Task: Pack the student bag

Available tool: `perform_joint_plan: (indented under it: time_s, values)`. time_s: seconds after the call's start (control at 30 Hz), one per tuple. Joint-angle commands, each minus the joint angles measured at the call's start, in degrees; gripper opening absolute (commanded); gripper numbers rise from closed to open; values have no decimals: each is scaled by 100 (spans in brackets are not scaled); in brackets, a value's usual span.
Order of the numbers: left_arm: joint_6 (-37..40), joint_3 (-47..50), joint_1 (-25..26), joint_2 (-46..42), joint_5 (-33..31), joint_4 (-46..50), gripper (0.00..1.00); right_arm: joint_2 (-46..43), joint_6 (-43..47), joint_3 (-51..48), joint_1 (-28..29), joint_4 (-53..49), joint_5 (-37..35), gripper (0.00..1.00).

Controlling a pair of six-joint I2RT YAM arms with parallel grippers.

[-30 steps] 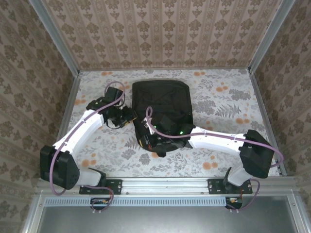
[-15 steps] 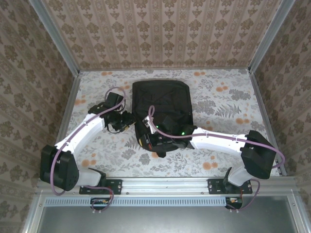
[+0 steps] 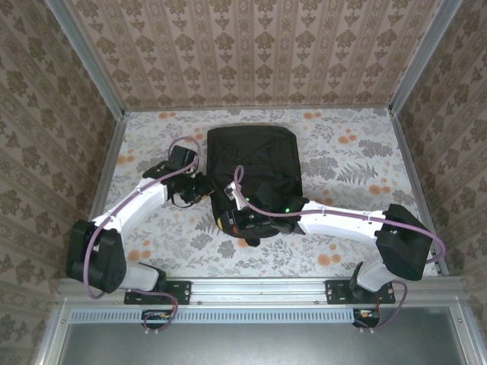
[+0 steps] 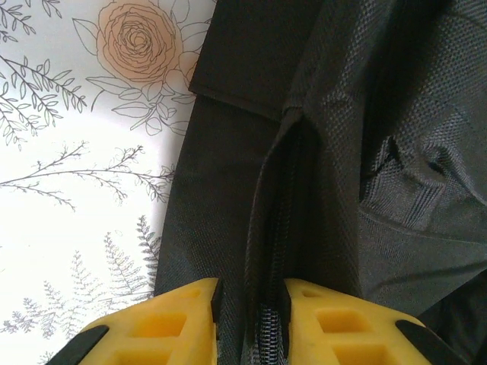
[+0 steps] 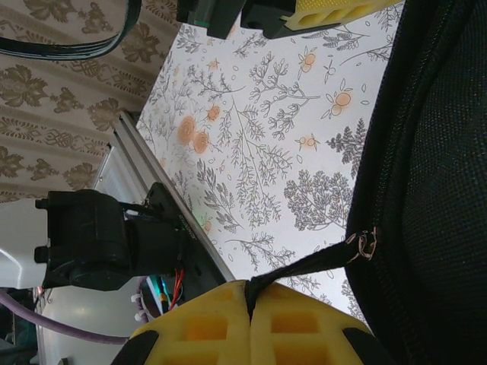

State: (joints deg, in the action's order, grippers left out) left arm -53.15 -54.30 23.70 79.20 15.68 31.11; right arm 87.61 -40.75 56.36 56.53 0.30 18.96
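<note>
The student bag, a large black backpack, lies flat in the middle of the table. My left gripper is at its left edge. In the left wrist view the yellow fingers pinch a raised fold of bag fabric that carries the zipper. My right gripper is at the bag's near left corner. It is shut on a black pull strap, which runs taut to the metal zipper slider on the bag.
Floral tablecloth lies bare on both sides of the bag. Patterned walls and metal posts enclose the table. The near rail and an arm base appear in the right wrist view.
The left gripper has moved down onto the bag's left edge and its jaws have narrowed onto the zipper fold. The right arm has held still.
</note>
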Motion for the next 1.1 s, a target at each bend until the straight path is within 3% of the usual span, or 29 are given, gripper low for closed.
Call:
perform_joint_plan:
  time_s: [0.0,0.13,0.83,1.07]
  values:
    - [49,-91,-52,86,-83,-107,22,-146,-104,-63,-2,311,221,0]
    - [201,-255,-73,38,-407,116,0,-166,-134,-79,-2,67,98,0]
    - [827,-165,-702,-168,-617,389,0,-1197,-50,-556,-55,-1363,-301,0]
    - [1021,-330,-703,-178,-425,581,0,-1136,-134,-514,-99,-1221,-50,0]
